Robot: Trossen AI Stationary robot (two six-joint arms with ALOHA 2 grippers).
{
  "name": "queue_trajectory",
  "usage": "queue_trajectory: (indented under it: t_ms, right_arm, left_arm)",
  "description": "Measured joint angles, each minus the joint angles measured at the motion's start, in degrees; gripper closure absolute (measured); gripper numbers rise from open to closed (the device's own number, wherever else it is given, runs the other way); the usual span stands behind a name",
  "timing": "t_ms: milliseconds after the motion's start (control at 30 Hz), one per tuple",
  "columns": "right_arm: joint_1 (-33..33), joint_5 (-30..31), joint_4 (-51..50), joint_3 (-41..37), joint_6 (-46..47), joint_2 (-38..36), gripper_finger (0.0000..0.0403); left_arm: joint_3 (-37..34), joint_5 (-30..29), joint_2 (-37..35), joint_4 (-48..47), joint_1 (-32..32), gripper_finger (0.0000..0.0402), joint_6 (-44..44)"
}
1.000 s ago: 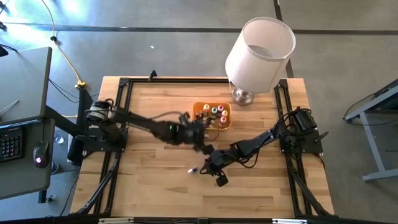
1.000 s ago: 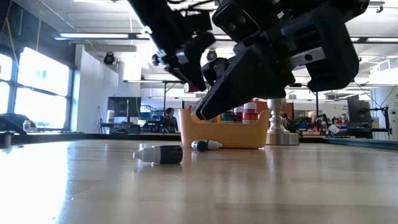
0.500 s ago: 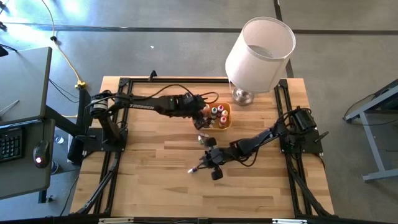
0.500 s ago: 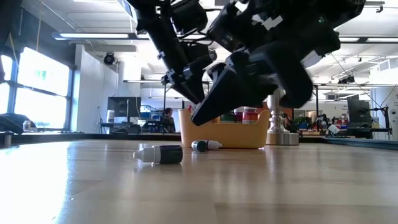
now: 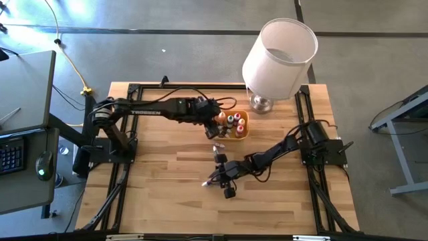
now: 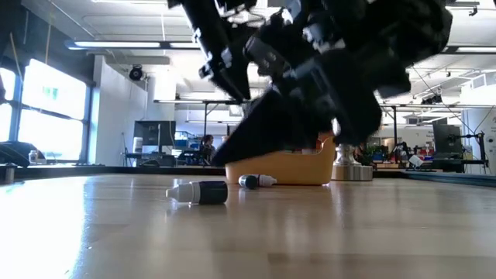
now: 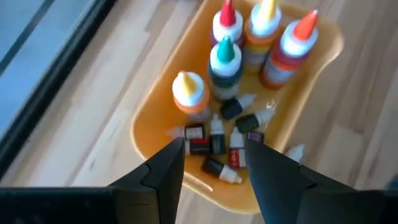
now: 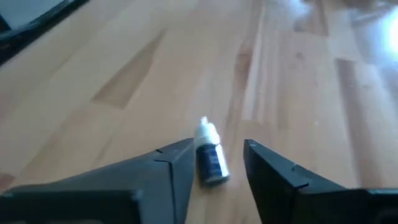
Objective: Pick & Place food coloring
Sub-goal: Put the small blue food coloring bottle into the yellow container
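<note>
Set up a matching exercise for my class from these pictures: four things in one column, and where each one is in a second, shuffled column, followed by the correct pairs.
Column 1
1. left gripper
2. right gripper
3. lamp
4. tall yellow-capped bottle

Column 2
A. standing upright in the orange tray
B. at the table's far edge, beside the tray
C. fingers apart over the small bottles lying in the tray
D. fingers apart on either side of a dark bottle lying on the bare wood

Pairs: 1-C, 2-D, 3-B, 4-A
</note>
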Motion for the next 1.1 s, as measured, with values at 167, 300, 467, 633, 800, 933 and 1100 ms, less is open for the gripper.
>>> queue_trajectory:
  t_ms: [167, 300, 467, 633, 800, 933, 1100]
  right_arm:
    - [0.0, -2.8, 5.6, 0.0, 0.0, 4.2, 0.0230]
    - [0.0, -3.7, 7.5, 0.0, 0.0, 6.6, 0.0211]
    - [-0.8, -3.6, 8.1, 0.2, 0.1, 8.4, 0.0213]
    - [-1.4, -3.3, 8.6, 0.2, 0.2, 9.2, 0.0249]
    - [-1.5, -3.3, 8.7, 0.2, 2.6, 9.3, 0.0307]
    - [-1.5, -3.7, 8.4, 0.1, 3.4, 8.6, 0.0335]
    - [-1.5, -2.9, 4.4, -0.2, 0.6, 3.5, 0.0325]
  left_arm:
    - [4.7, -0.5, -1.6, -4.3, -0.4, 0.0236, 1.5]
    - [8.7, -1.1, -2.5, -7.2, -0.3, 0.0236, 3.0]
    - [14.1, -2.1, -2.6, -10.8, -0.6, 0.0236, 5.1]
    - [20.0, -2.8, -2.9, -16.4, -0.6, 0.0236, 5.5]
    - [25.5, -3.9, -2.9, -25.8, -0.6, 0.0236, 4.8]
    - [27.6, -3.9, -3.0, -34.1, -1.3, 0.0236, 3.9]
    - [27.6, -8.0, -6.6, -37.9, -4.4, 0.0236, 3.8]
